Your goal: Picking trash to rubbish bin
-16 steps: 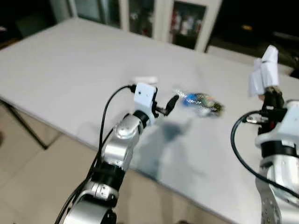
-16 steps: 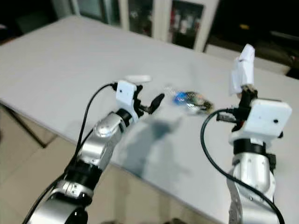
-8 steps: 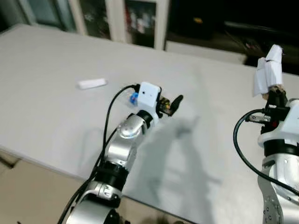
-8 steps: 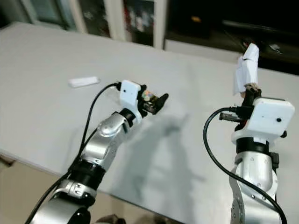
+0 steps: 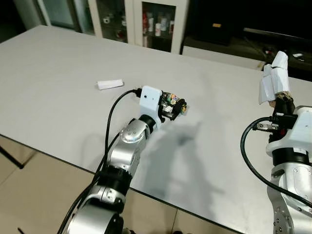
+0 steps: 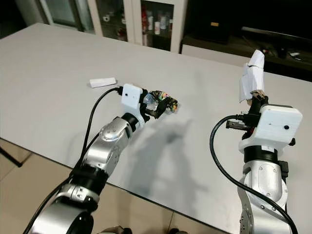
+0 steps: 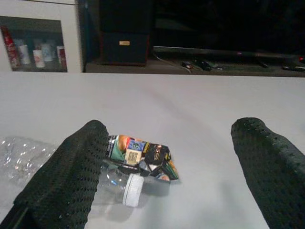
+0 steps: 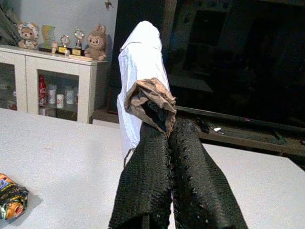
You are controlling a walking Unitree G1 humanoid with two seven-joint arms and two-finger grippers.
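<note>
A clear plastic bottle [image 7: 138, 157] with a crumpled colourful wrapper beside it lies on the white table [image 5: 58, 107]. My left gripper [image 7: 170, 126] is open just above the table, and the bottle lies beyond its two black fingers, partly hidden behind the left one. From the head the same gripper [image 5: 176, 107] reaches forward at mid-table. My right gripper [image 8: 164, 129] is raised at the right, shut on a folded white paper [image 8: 138, 62] with a brown scrap at its base. A small white scrap [image 5: 109, 84] lies farther left on the table.
Glass-door cabinets [image 5: 156, 22] and a dark low unit [image 5: 273, 39] stand beyond the table's far edge. The near table edge runs diagonally below my arms, with tan floor [image 5: 29, 195] at the lower left.
The camera has swung, so the whole scene shifted. My left gripper has moved closer to the bottle. The right gripper still holds the white paper up.
</note>
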